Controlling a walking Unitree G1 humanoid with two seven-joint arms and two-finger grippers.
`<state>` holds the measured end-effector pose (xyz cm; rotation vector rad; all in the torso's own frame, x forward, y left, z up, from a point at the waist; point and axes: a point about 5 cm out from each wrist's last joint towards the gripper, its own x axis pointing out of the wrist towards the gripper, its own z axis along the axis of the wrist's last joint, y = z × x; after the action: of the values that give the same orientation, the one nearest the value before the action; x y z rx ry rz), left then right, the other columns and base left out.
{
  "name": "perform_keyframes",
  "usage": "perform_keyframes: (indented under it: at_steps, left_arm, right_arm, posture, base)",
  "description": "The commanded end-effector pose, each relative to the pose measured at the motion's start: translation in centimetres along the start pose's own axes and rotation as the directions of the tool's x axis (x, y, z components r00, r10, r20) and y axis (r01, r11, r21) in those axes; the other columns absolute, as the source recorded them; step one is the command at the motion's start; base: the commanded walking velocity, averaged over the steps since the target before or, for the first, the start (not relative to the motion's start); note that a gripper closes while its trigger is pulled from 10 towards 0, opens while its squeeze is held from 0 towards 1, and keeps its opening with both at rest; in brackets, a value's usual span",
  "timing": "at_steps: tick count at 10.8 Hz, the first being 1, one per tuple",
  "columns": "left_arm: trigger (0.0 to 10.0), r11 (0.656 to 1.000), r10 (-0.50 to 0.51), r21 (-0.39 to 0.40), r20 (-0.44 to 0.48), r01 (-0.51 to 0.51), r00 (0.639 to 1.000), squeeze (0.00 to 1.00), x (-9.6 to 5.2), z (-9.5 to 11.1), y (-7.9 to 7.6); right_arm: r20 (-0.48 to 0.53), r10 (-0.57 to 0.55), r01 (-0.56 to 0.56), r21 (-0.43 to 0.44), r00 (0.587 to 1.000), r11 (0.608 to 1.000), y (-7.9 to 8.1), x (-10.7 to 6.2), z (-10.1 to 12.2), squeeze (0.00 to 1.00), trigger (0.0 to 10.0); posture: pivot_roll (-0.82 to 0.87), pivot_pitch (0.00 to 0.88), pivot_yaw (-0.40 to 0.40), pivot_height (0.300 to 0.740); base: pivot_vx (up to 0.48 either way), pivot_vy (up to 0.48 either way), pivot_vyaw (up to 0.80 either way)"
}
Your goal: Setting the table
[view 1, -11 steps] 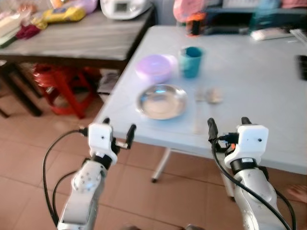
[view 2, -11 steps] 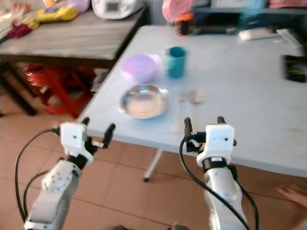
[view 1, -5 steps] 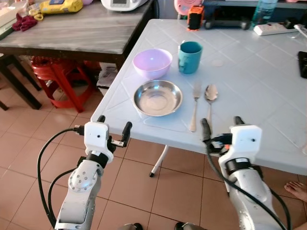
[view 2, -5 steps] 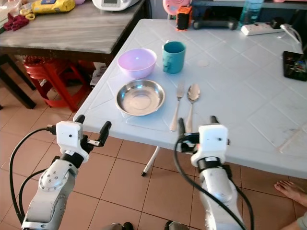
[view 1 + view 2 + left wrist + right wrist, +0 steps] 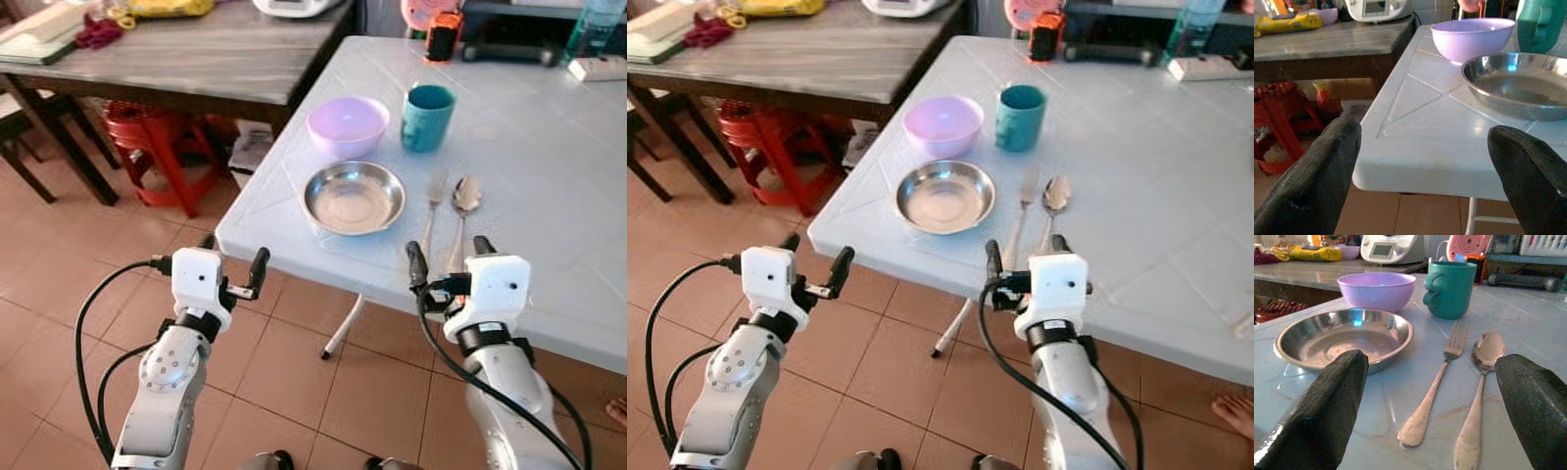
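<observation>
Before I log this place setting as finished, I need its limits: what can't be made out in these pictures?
- Teal mug: its inside is hidden by its own rim in the eye views.
- Fork and spoon: the right wrist view's lower edge cuts the spoon handle.
- Steel plate: cut by the left wrist view's edge.
- Items on the grey side table: cropped, too small.

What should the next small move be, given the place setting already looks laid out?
Probably draw both arms back. The steel plate, fork, spoon, purple bowl and teal mug already sit arranged on the white table, and the left end effector and right end effector are open, holding nothing.
</observation>
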<state>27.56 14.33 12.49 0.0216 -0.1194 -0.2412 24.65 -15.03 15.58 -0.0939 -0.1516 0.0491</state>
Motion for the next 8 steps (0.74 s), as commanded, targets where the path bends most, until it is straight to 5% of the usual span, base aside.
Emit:
perform_keyframes:
  at_steps: [1, 8]
  left_arm:
    - [10.0, 1.0, -0.009, 0.03, 0.035, 0.008, 0.999, 0.0, 0.19, 0.91, -0.01]
    - [10.0, 0.999, -0.041, 0.012, 0.036, 0.041, 0.998, 0.0, 0.3, 0.84, -0.32]
  right_arm:
    - [0.035, 0.001, -0.001, 0.004, 0.999, 1.0, -0.08, 0.13, 0.83, 0.0, 10.0]
    - [0.054, 0.031, -0.03, -0.017, 0.998, 0.999, 0.13, 0.19, 1.17, 0.0, 10.0]
  posture:
    - [-0.07, 0.154, 0.098, 0.74]
    - [-0.08, 0.151, 0.101, 0.74]
  base:
    - [0.0, 0.0, 0.0]
    - [0.0, 0.0, 0.0]
